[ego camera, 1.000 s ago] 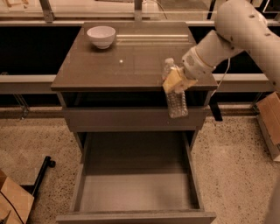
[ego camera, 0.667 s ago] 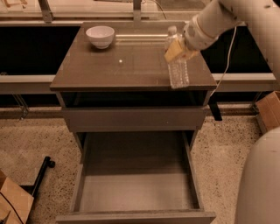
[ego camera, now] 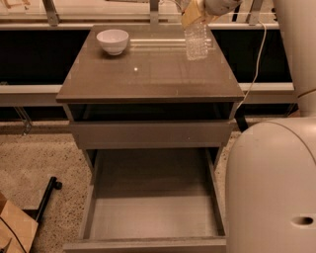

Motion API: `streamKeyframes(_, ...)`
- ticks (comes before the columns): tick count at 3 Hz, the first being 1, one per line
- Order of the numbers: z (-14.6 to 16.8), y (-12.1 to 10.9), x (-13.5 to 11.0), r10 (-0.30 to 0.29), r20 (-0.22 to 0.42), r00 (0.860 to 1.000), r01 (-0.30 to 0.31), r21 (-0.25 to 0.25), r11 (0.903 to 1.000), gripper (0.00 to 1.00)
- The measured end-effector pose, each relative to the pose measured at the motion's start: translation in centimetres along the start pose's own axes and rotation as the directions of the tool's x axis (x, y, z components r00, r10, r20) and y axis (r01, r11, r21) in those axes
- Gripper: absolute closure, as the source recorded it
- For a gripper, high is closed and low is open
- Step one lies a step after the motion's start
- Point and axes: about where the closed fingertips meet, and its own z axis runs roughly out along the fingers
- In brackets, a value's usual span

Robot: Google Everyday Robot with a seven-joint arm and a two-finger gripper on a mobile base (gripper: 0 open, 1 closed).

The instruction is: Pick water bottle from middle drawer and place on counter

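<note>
The clear ribbed water bottle hangs upright over the back right part of the glossy grey-brown counter, its base just above or on the surface. My gripper is at the top edge of the view, shut on the bottle's upper part with its tan fingers; the cap is hidden. The middle drawer is pulled fully out below, showing its pale grey floor with nothing in it.
A white bowl stands at the counter's back left. A shallower drawer sits shut under the counter. My pale arm housing fills the lower right. A cardboard box and a black wheeled leg are on the floor at left.
The gripper has lifted the bottle from in front of the counter's right edge up and back over the counter's rear right. The view has not moved.
</note>
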Motion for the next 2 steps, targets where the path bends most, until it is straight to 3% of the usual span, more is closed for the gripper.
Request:
streamKeyframes(1,0.2,0.0,0.1,-0.001,-0.004,1.000,0.001,-0.001,1.0000,1.00)
streamKeyframes(2,1.6,0.5,2.1,-0.009,-0.065,0.998,0.008,-0.017,0.9998,1.00)
